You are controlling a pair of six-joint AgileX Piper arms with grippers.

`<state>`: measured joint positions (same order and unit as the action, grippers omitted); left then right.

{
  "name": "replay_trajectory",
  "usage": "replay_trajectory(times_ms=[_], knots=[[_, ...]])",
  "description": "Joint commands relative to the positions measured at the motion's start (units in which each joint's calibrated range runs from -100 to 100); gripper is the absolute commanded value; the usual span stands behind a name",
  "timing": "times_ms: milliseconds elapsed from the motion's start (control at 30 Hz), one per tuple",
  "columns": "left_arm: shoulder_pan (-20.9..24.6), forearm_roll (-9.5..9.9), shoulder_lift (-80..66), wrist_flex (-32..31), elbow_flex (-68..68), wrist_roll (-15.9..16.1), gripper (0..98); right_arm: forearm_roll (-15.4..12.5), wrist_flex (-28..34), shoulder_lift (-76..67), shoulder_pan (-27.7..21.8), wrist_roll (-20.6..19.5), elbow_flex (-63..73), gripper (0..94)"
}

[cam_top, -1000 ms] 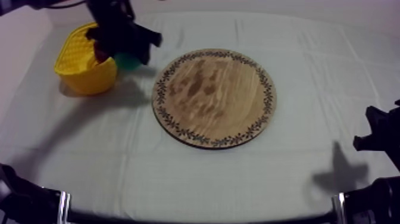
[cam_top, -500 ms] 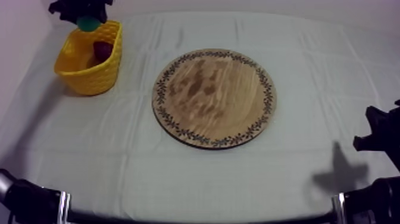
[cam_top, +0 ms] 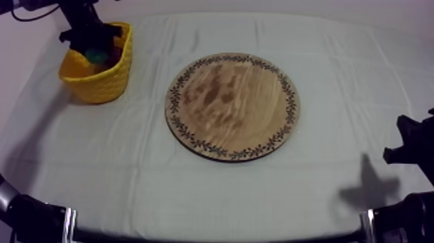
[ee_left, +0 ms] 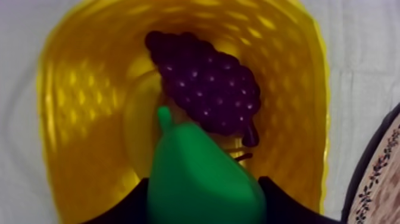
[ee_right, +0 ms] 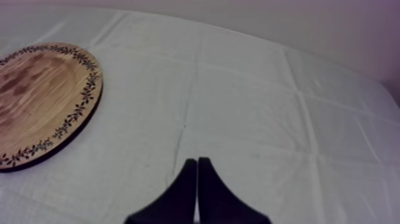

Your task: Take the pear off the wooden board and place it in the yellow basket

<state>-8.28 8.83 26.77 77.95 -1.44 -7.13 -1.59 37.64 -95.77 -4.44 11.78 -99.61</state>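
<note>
Grey-white cloth (cam_top: 258, 194) bears the yellow basket (cam_top: 97, 83), where my left end effector (ee_left: 205, 205) grips the pear (ee_left: 199, 170) above grapes (ee_left: 208, 89).

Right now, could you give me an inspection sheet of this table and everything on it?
Surface: cloth, grey-white, creased.
Job's things: green pear held over the yellow basket; wooden board bare.
Clutter: bunch of grapes inside the basket.
Grippers: left gripper shut on the pear; right gripper shut on nothing, over the cloth beside the board.
Cables: a black one by the left arm.
Surroundings: plain wall behind the table.
</note>
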Motion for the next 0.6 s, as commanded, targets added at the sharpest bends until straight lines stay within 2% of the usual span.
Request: replay_trajectory(times_ms=[0,233,400,467,567], knots=[[-0.04,0.01,1.03,0.02,0.42,-0.08,38.8,0.0,0.02,0.01,-0.01,0.01,-0.05,0.5],[0.06,0.2,3.1,-0.61,1.87,-0.41,39.1,0.0,0.02,0.01,-0.01,0.01,-0.05,0.5],[0.07,0.39,3.59,-0.87,2.6,-0.95,43.9,0.0,0.02,0.01,-0.01,0.01,-0.05,0.5],[0.01,0.67,3.64,-0.95,2.75,-1.48,50.9,0.0,0.02,0.01,-0.01,0.01,-0.05,0.5],[-0.26,1.44,3.4,-1.43,2.84,-2.59,70.3,0.0,0.02,0.01,-0.01,0.01,-0.05,0.5]])
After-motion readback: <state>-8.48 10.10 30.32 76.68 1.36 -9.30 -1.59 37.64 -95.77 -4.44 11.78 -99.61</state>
